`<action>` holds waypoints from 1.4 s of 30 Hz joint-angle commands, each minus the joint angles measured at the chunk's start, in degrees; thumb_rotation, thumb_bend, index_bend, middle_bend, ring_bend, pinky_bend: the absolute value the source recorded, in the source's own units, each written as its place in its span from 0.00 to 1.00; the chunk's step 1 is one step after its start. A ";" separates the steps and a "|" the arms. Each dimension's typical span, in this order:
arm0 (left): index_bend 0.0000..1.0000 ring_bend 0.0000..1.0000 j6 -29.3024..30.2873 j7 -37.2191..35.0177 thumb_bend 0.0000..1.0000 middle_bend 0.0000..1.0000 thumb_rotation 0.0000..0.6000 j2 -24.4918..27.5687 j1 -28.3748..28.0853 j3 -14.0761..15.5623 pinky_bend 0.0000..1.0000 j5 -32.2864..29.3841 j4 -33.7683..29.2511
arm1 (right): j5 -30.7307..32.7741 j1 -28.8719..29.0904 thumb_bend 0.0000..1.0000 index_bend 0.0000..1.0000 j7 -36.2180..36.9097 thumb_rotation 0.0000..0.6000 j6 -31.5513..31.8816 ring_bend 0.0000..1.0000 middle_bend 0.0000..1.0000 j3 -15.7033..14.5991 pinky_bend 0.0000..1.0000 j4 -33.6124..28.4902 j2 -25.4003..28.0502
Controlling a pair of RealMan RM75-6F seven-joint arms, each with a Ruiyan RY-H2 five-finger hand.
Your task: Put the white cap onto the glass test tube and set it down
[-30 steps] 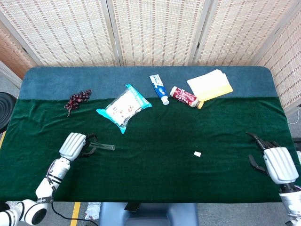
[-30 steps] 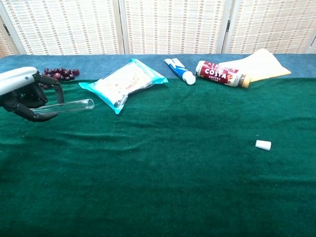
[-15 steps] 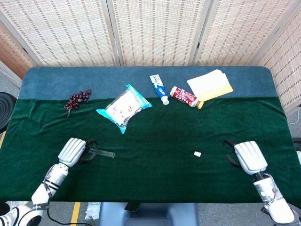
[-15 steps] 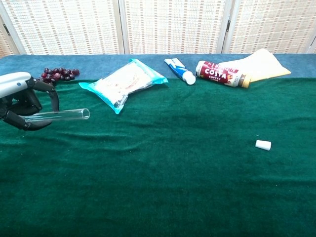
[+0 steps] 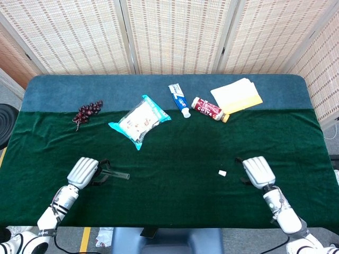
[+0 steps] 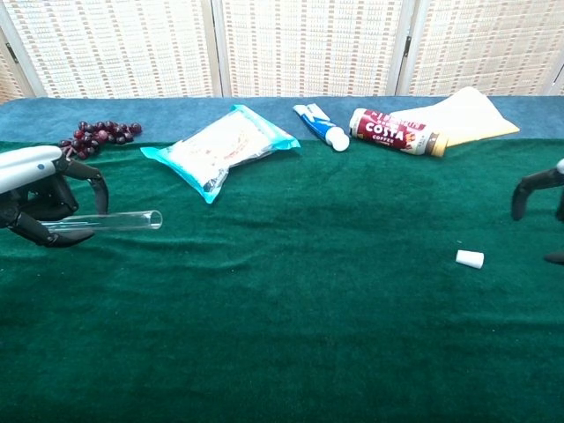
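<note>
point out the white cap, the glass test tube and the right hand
white cap (image 6: 470, 258), chest view, middle of its side
glass test tube (image 6: 123, 219), chest view, clear wall near the open end
right hand (image 5: 256, 172), head view, back of the hand

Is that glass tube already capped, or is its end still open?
Still open. The glass tube, held by the left hand, shows a bare round mouth; the white cap lies apart on the green cloth.

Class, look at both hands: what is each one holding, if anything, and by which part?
The left hand grips the glass test tube by its closed end. The right hand holds nothing; the white cap lies apart.
</note>
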 commanded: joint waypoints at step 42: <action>0.64 0.93 -0.33 -0.50 0.47 1.00 1.00 0.23 0.91 0.15 0.93 -0.72 0.35 | 4.99 10.66 0.27 0.40 -6.04 1.00 -4.06 1.00 1.00 3.07 1.00 5.63 -10.23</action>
